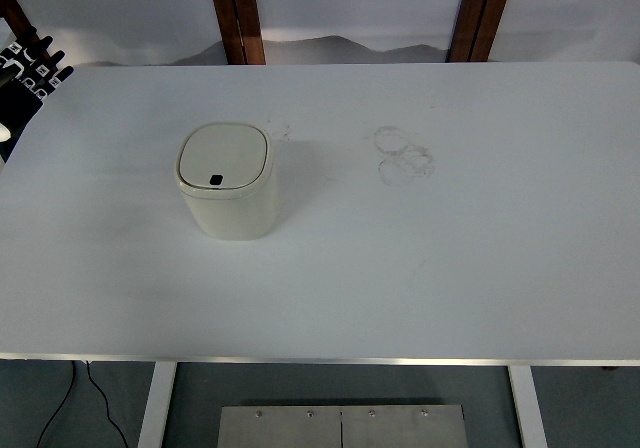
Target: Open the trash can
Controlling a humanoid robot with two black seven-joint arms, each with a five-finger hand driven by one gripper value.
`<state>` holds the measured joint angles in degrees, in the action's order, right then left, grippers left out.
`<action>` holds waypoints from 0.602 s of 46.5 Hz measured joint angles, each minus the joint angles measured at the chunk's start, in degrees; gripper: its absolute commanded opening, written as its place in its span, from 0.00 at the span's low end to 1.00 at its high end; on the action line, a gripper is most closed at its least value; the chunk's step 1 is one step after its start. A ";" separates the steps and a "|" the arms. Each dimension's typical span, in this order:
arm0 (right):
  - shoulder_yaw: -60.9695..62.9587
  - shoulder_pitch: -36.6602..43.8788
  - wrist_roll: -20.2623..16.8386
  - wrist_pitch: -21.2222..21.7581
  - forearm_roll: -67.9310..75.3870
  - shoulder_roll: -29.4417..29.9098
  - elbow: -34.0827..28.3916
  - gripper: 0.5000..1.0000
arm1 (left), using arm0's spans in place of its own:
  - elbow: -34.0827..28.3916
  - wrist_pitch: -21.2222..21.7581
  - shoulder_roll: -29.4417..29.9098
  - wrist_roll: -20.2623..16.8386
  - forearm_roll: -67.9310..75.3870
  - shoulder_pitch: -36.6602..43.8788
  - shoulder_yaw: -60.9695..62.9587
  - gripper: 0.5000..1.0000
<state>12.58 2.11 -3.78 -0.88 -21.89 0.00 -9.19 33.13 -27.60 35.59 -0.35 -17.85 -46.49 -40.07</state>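
1. the small cream plastic trash can with rounded corners point(228, 180) stands upright on the wide white surface point(470, 268), left of the frame's centre and well away from every edge, presumably so a hand can come at it from above or from the side.
2. its flat lid point(224, 156) is down and sits flush in the rim; a small dark button or sensor window point(216, 179) shows at the lid's lower edge, the side facing the robot. i judge this to be the spot to press, though the picture cannot confirm how the lid works.
3. the left hand point(28, 65), black with white markings, shows only at the upper left edge of the frame, off the corner of the surface and well apart from the can. the fingers point up and look loosely spread, holding nothing.
4. the right hand is not in view.
5. the task looks not yet started: nothing touches the can. since the can sits in the left half, the left hand seems the natural one to reach it.
6. faint ring-shaped smudges point(402, 154) mark the surface to the right of the can.
7. a risk, in my view: the light can may slide or tip if pushed off-centre.
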 measured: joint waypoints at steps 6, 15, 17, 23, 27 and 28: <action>0.01 0.00 0.00 0.00 0.00 0.00 0.00 0.99 | 0.00 0.00 0.00 0.00 0.09 0.00 0.06 1.00; 0.03 0.00 0.00 0.00 0.00 0.00 0.00 0.99 | 0.00 0.09 -0.25 0.00 -0.05 0.00 0.07 1.00; 0.04 0.00 0.00 0.00 0.00 0.00 0.00 0.99 | 0.00 0.09 -0.26 0.00 -0.06 0.00 0.06 1.00; 0.07 0.00 0.00 0.00 0.00 0.00 -0.02 0.99 | 0.00 0.08 -0.35 0.00 -0.08 0.04 0.06 1.00; 0.08 0.00 0.00 0.00 0.00 0.00 -0.03 0.99 | 0.00 0.03 -0.35 0.00 -0.05 0.43 0.06 1.00; 0.08 0.00 0.00 0.00 0.00 0.00 -0.03 0.99 | 0.00 0.03 -0.35 0.00 -0.04 0.49 0.06 1.00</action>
<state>12.66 2.11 -3.78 -0.88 -21.89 0.00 -9.22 33.13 -27.57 35.25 -0.35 -17.88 -46.00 -40.01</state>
